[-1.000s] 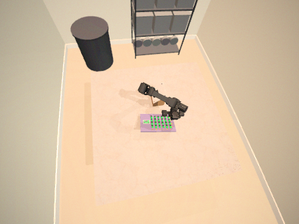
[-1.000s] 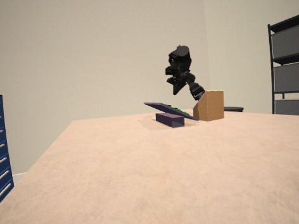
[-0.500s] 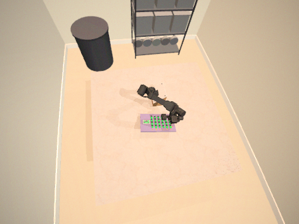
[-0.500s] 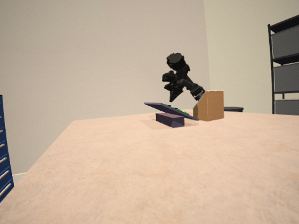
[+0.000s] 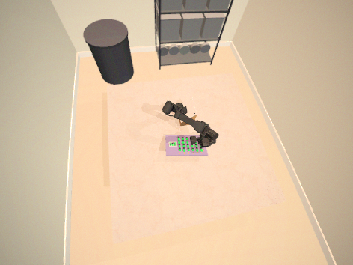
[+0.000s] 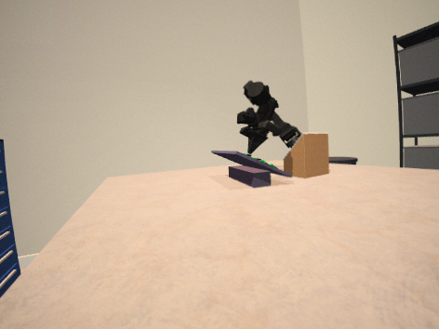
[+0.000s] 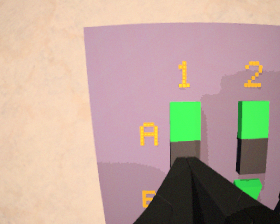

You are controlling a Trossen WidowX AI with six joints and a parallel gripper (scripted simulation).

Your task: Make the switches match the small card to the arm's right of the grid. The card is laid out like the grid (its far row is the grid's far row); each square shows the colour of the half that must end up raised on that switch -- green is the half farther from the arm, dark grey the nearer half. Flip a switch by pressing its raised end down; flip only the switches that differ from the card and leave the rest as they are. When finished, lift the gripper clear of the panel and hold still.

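The purple switch panel (image 5: pixel 169 153) (image 6: pixel 230 154) (image 7: pixel 125 85) lies tilted on a dark base (image 6: pixel 248 176). It carries a grid of green and dark grey rocker switches. The small card (image 5: pixel 173 144) sits at the panel's end away from the gripper. My gripper (image 5: pixel 203 144) (image 6: pixel 251 151) (image 7: pixel 185 166) is shut, with its fingers together in a point. In the wrist view the tip rests at the dark grey near half of switch A1 (image 7: pixel 185 121). Switch A2 (image 7: pixel 254 122) stands beside it, and the switch below A2 is partly hidden by the fingers.
A tan block (image 6: pixel 307 156) stands behind the panel at the arm's base. A dark round bin (image 5: pixel 110 53) and a metal shelf unit (image 5: pixel 191 19) stand by the far wall. A blue drawer cabinet (image 6: pixel 6 238) is at the left edge.
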